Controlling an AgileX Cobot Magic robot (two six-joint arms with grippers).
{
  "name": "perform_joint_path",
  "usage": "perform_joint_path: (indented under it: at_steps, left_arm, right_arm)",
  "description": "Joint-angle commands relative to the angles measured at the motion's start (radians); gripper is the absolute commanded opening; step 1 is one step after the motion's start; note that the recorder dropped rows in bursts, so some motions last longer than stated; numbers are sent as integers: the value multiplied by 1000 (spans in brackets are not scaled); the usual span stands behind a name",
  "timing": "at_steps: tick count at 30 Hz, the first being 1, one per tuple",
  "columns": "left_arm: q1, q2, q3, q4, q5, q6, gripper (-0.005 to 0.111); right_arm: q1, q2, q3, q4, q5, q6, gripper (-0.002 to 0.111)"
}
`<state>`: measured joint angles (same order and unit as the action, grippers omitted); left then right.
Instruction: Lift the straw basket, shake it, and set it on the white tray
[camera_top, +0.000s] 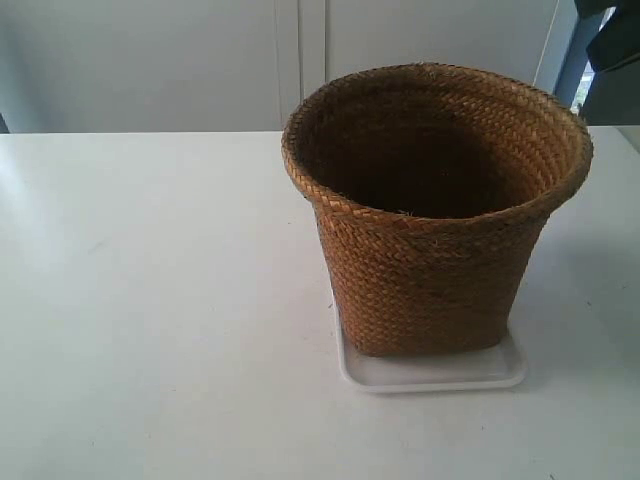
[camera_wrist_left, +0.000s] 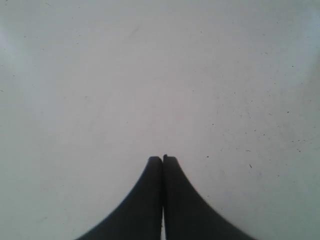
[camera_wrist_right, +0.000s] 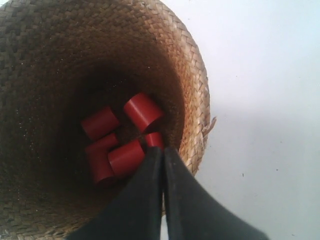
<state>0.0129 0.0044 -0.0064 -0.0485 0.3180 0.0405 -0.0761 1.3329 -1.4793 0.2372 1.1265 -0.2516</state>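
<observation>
The straw basket (camera_top: 432, 250) stands upright on the white tray (camera_top: 440, 372), right of the table's middle in the exterior view; only the tray's front edge and corners show under it. The right wrist view looks down into the straw basket (camera_wrist_right: 60, 60) from above. My right gripper (camera_wrist_right: 162, 149) is shut with nothing between its fingers, the tips hanging over the inside of the basket near its rim. My left gripper (camera_wrist_left: 162, 158) is shut and empty over bare white table. Only my right gripper shows in the exterior view.
Several red cylinders (camera_wrist_right: 125, 135) lie in the basket's dark bottom. The white table (camera_top: 150, 300) stretches wide at the exterior view's left. A pale wall (camera_top: 150, 60) runs behind it, and my dark right gripper shows at the top right corner.
</observation>
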Motion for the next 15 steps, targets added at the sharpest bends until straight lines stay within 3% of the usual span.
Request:
perform_joint_path:
  at_steps: [1, 6, 15]
  left_arm:
    - [2, -4, 6, 1, 12, 1, 0]
    - [2, -4, 6, 1, 12, 1, 0]
    - [2, -4, 6, 1, 12, 1, 0]
  right_arm:
    - [-6, -5, 3, 1, -10, -6, 0]
    - [-6, -20, 43, -62, -118, -82, 0]
    - [-6, -349, 487, -58, -562, -82, 0]
